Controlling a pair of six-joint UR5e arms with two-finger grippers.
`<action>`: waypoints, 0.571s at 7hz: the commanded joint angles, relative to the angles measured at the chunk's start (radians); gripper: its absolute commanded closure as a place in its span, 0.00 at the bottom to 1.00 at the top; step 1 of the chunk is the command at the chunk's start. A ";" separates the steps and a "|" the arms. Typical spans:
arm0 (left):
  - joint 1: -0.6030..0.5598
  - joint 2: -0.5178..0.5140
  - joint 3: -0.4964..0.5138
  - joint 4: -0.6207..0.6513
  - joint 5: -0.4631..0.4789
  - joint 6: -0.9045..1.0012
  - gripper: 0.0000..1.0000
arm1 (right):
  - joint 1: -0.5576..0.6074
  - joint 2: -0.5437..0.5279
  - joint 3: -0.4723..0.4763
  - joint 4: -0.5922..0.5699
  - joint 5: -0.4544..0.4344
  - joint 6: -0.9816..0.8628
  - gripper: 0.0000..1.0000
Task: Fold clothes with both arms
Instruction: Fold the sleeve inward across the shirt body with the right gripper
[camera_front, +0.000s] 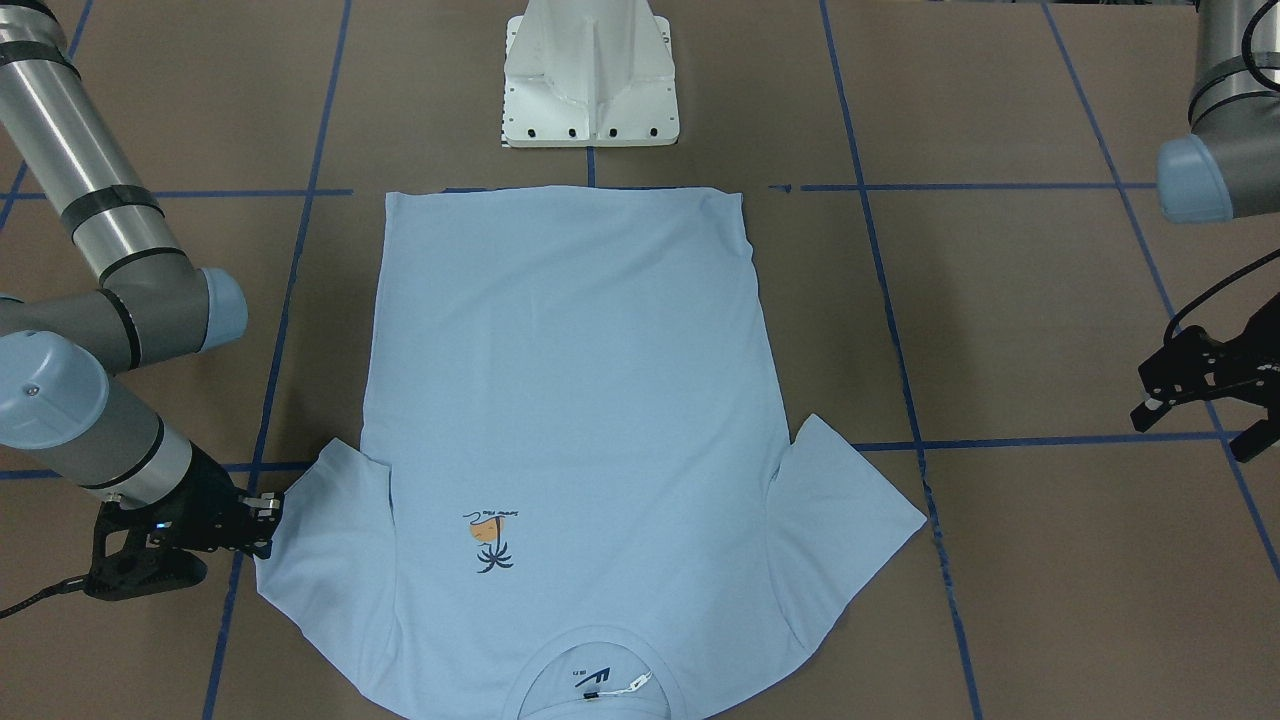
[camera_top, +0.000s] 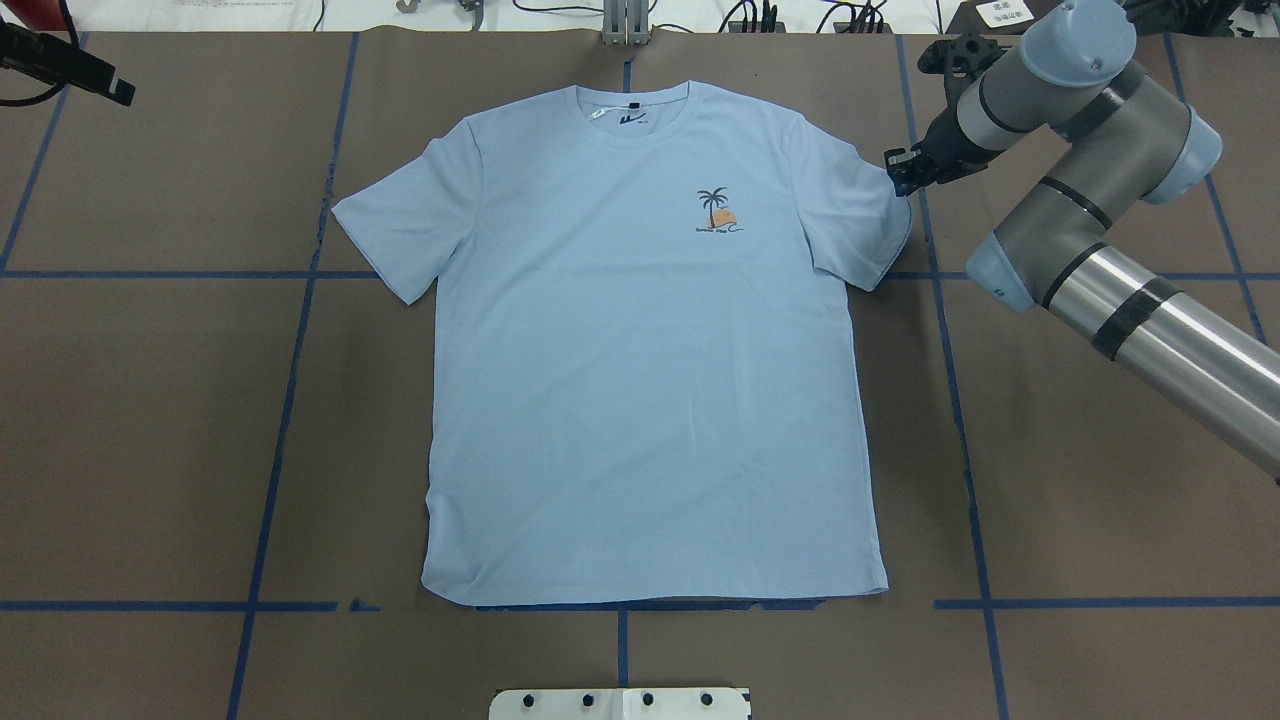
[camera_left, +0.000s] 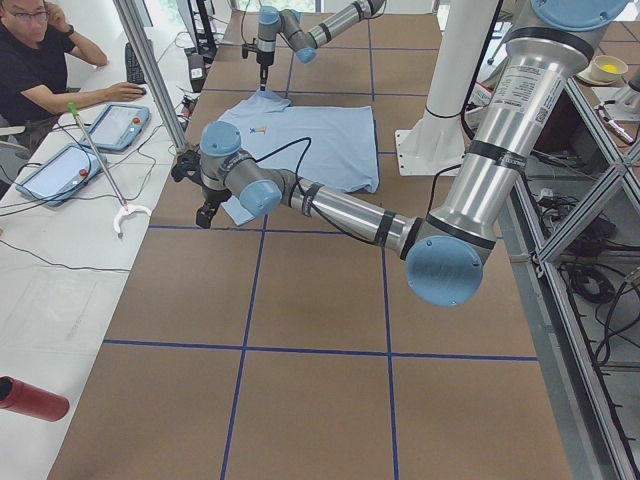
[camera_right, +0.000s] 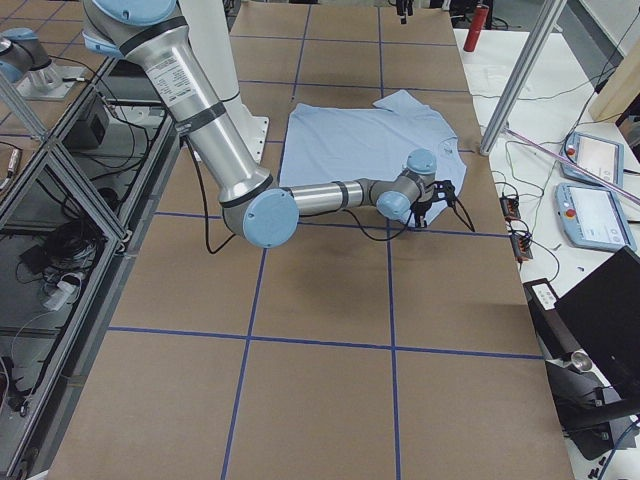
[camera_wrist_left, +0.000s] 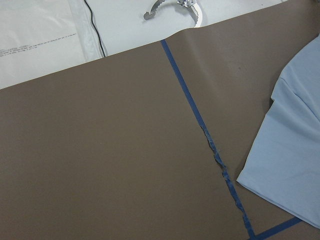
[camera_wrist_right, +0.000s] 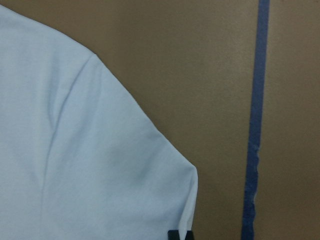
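We are seeing the light blue T-shirt (camera_top: 640, 350) lying flat, print up, mid-counter (camera_top: 150, 400), its collar cut off in the front-facing view. Our right gripper (camera_front: 268, 522) is meeting one sleeve (camera_front: 320, 560) at its edge, jaws closed; cloth is pinched between them. Our left gripper (camera_front: 1195, 435) is hovering well apart from the shirt, jaws spread, partly cropped.
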 joint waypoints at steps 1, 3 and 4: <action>-0.001 0.001 -0.005 0.000 0.000 -0.011 0.00 | -0.023 0.041 0.063 -0.046 0.002 0.004 1.00; -0.001 0.001 -0.006 0.000 0.000 -0.013 0.00 | -0.130 0.156 0.048 -0.088 -0.092 0.134 1.00; -0.001 0.001 -0.006 0.000 0.000 -0.013 0.00 | -0.176 0.242 -0.008 -0.138 -0.190 0.140 1.00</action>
